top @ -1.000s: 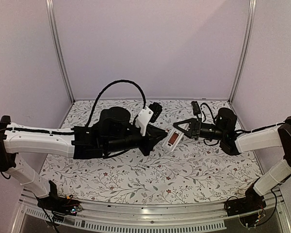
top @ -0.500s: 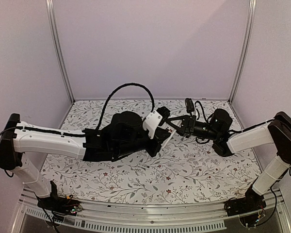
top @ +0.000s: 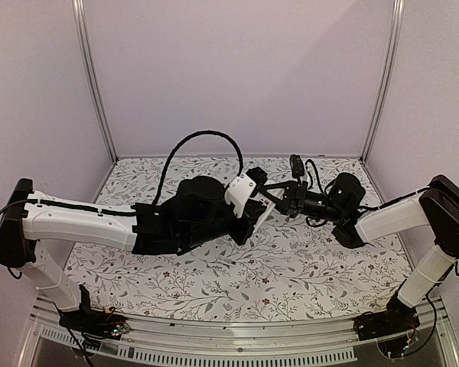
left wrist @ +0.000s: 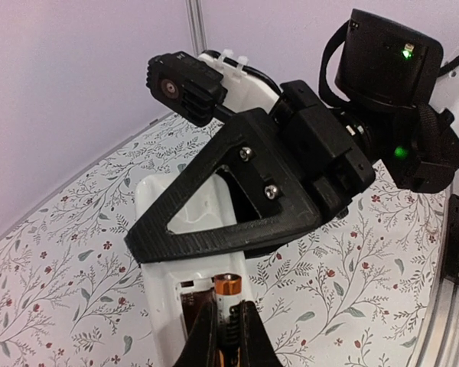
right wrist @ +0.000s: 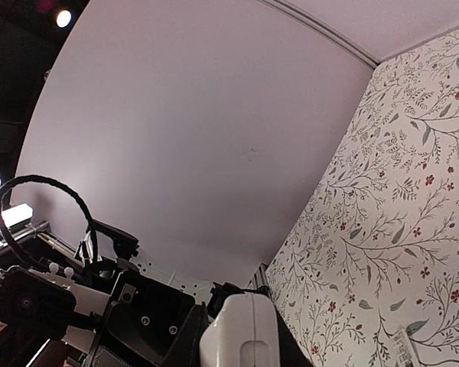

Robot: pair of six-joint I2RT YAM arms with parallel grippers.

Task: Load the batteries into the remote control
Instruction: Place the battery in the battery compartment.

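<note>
Soft, even, faintly violet light is filling the enclosure and throwing only pale shadows on the surface (top: 314,267). Small lamps (right wrist: 61,17) are glaring in the right wrist view's dark corner. The remote control (right wrist: 241,329) is gleaming bright white. The frame posts (top: 93,92) are bowing from lens distortion.

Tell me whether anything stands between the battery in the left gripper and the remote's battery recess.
Nothing visible does. The left gripper holds the battery at the open recess of the remote control. A finger of the right gripper crosses the remote just beyond the recess, near the battery's tip but not over it.
</note>
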